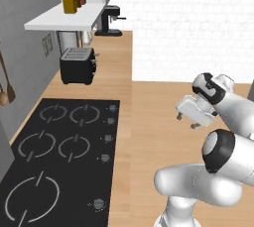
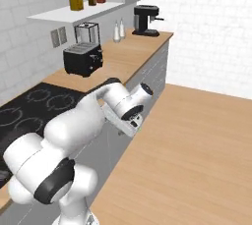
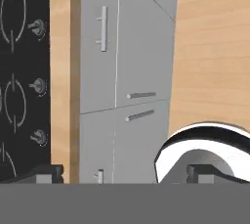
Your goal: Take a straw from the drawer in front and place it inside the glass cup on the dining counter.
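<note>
My gripper (image 1: 187, 122) hangs open beyond the front edge of the wood counter with the black cooktop (image 1: 59, 146), over the wooden floor. From the right base view the gripper (image 2: 134, 127) sits just off the counter's edge, pointing down. In the hand view the two fingertips (image 3: 45, 174) stand far apart with nothing between them, above grey cabinet fronts (image 3: 127, 61) with bar handles. The straw, the glass cup and the dining counter are out of view.
A black toaster (image 1: 77, 65) stands behind the cooktop and a coffee machine (image 1: 110, 20) at the counter's far end. A white shelf (image 1: 64, 19) carries jars. Wooden floor (image 2: 197, 145) stretches to the right of the cabinets.
</note>
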Robot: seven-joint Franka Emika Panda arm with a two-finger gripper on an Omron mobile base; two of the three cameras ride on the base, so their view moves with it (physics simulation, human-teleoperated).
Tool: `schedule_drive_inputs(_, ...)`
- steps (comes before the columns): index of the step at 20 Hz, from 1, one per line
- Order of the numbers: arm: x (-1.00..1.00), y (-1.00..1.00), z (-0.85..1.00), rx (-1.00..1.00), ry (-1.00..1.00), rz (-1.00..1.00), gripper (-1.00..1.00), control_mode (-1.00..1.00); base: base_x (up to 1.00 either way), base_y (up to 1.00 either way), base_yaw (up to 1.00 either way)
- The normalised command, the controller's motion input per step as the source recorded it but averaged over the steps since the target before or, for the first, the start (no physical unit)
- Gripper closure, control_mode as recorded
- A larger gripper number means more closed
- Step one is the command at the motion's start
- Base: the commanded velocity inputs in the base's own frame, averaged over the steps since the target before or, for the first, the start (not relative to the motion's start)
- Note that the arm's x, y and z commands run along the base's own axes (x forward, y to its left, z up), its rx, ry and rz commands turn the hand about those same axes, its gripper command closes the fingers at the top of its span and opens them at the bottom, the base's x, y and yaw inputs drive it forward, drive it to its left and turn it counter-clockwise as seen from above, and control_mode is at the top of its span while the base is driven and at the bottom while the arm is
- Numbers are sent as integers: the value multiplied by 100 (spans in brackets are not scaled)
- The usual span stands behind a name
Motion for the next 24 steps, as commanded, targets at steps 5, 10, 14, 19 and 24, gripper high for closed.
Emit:
schedule_drive_inputs(5,44,-14,-99,49,25,0,-100,-100,0,0,0)
schedule_drive_inputs(10,39,56,-63,22,1,0,-100,-100,0,0,0)
schedule_drive_inputs(14,38,67,-45,12,0,2,-100,-100,0,0,0)
schedule_drive_inputs(19,34,51,-27,6,0,12,-100,-100,0,0,0)
schedule_drive_inputs(24,30,55,-37,1,1,9,-100,-100,0,0,0)
